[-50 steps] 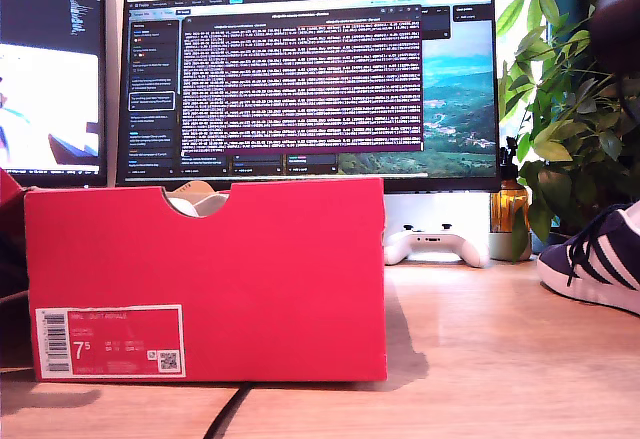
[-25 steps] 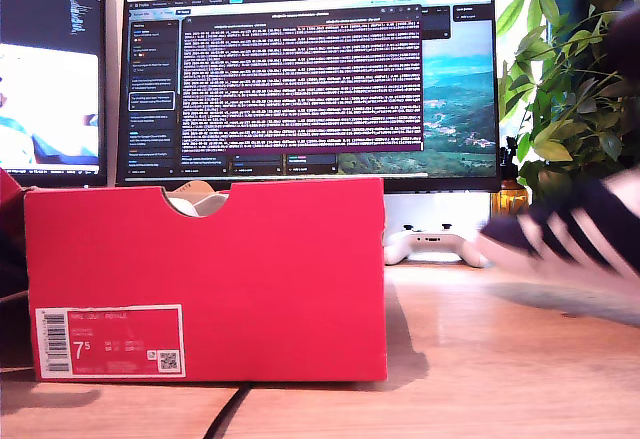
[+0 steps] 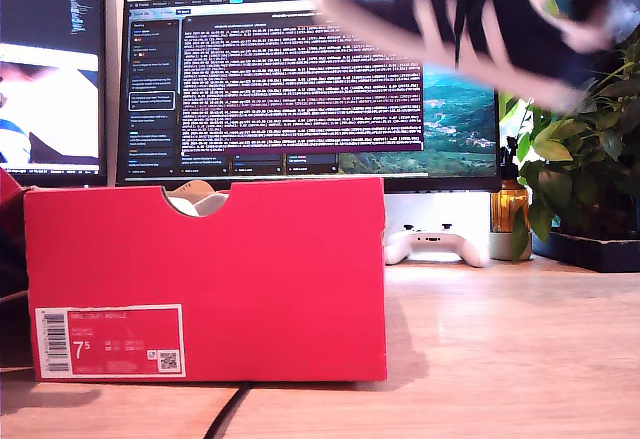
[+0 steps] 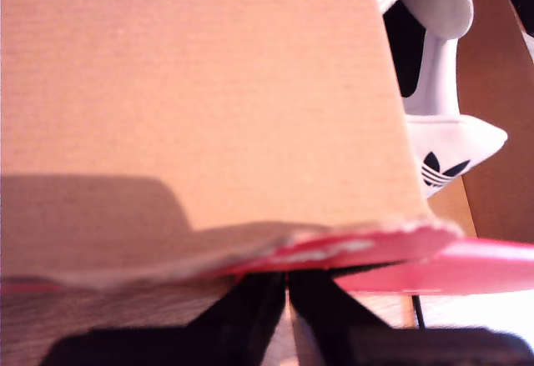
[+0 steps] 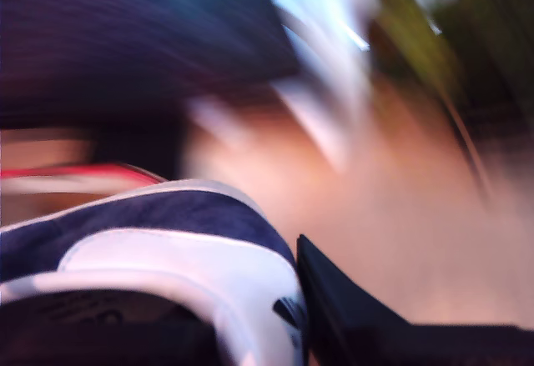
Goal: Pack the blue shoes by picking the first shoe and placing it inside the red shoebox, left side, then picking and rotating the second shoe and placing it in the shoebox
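While one shoe (image 4: 434, 74) already sits in the box (image 3: 205, 279), our second hand (image 5: 300, 299) pinches the other shoe (image 3: 500, 29) aloft; our first hand (image 4: 288, 299) pinches the box flap (image 4: 192, 107).

motion-blurred blue shoe (image 3: 480, 29) overhead; shoebox (image 3: 205, 279) hides its contents.

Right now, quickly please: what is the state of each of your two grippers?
My first gripper: shut, at the edge of the brown cardboard lid.
My second gripper: shut on the dark navy suede sneaker, up in the air.
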Controlling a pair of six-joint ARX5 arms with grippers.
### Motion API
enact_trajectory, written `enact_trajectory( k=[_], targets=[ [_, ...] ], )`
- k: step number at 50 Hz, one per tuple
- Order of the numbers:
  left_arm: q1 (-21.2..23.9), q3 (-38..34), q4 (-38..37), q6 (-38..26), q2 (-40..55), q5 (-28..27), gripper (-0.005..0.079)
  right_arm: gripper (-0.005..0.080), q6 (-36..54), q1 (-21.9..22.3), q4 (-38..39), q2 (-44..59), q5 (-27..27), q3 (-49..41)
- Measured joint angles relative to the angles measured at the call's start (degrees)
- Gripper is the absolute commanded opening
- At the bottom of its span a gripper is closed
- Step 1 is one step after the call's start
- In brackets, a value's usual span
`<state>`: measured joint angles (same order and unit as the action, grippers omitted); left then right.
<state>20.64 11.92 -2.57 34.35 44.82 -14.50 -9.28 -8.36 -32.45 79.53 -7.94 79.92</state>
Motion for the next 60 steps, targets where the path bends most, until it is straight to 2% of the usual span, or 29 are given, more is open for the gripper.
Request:
enact_trajectory(
  k=[1,4,8,15,16,23,32,36,42,52,60],
  targets=[
    [0.0,0.0,0.0,0.0,0.0,0.0,-0.0019,-0.0013,3.0,0.0,1.0,0.0,-2.5,0.4],
    [0.0,0.0,0.0,0.0,0.0,0.0,-0.0019,-0.0013,4.0,-0.1,3.8,0.0,-5.9,1.0],
    [0.0,0.0,0.0,0.0,0.0,0.0,-0.0019,-0.0013,8.5,-0.5,6.6,0.0,-8.9,1.0],
    [0.0,0.0,0.0,0.0,0.0,0.0,-0.0019,-0.0013,13.6,-2.1,9.7,0.8,-9.4,1.0],
    [0.0,0.0,0.0,0.0,0.0,0.0,-0.0019,-0.0013,16.9,-2.3,9.9,1.0,-9.4,1.0],
    [0.0,0.0,0.0,0.0,0.0,0.0,-0.0019,-0.0013,23.4,-5.6,9.5,5.0,-8.9,3.3],
    [0.0,0.0,0.0,0.0,0.0,0.0,-0.0019,-0.0013,28.3,-11.6,6.0,13.1,-4.5,12.1],
    [0.0,0.0,0.0,0.0,0.0,0.0,-0.0019,-0.0013,33.4,-13.3,3.9,15.6,-2.3,16.9],
    [0.0,0.0,0.0,0.0,0.0,0.0,-0.0019,-0.0013,37.9,-15.8,2.8,17.9,2.9,22.1],
    [0.0,0.0,0.0,0.0,0.0,0.0,-0.0019,-0.0013,41.6,-18.0,0.7,20.0,10.0,23.1],
    [0.0,0.0,0.0,0.0,0.0,0.0,-0.0019,-0.0013,42.4,-19.0,-0.9,25.4,11.8,23.1]
  ],
)
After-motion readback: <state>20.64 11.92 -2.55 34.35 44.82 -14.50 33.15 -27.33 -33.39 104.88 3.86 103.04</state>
